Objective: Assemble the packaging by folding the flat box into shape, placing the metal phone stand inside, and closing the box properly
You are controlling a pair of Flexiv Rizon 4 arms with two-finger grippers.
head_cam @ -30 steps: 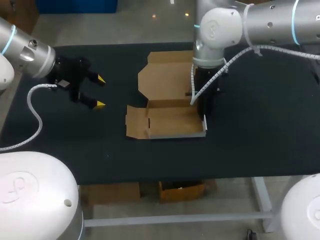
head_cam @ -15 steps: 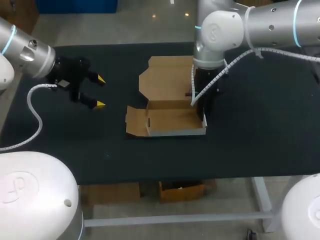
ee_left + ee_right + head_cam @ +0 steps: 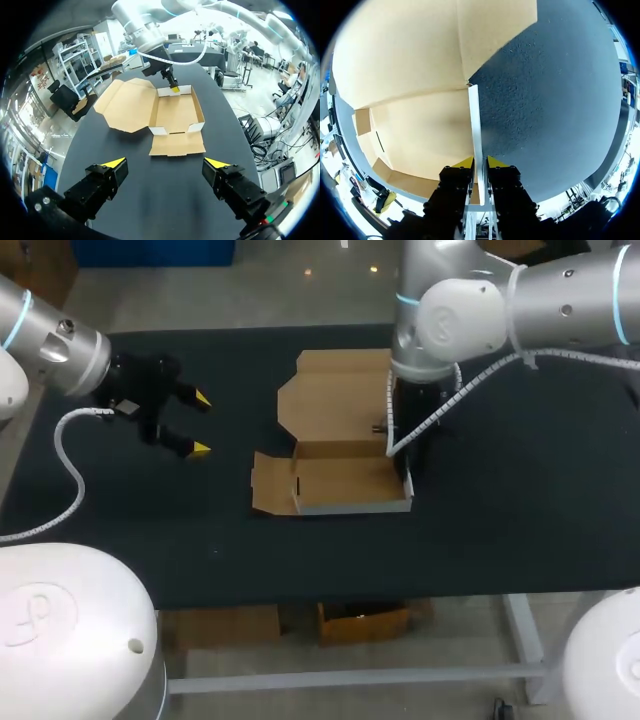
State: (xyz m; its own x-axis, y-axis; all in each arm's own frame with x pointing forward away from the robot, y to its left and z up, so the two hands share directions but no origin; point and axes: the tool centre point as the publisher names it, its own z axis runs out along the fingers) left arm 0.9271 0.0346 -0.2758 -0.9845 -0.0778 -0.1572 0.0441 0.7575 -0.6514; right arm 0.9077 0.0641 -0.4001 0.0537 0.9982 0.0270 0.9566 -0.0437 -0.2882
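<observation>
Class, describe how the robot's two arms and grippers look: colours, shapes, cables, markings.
The left arm and right arm are silver-grey rounded tubes with thin light-blue rings and white spiral-wrapped cables. The left gripper and right gripper are black with two yellow-tipped fingers.

Right arm (image 3: 470, 320): the large joint has swung outward to the right and sits slightly lower over the table than before. Box (image 3: 345, 485): the far edge of the open lid (image 3: 335, 395) now lies slightly nearer the tray portion.
</observation>
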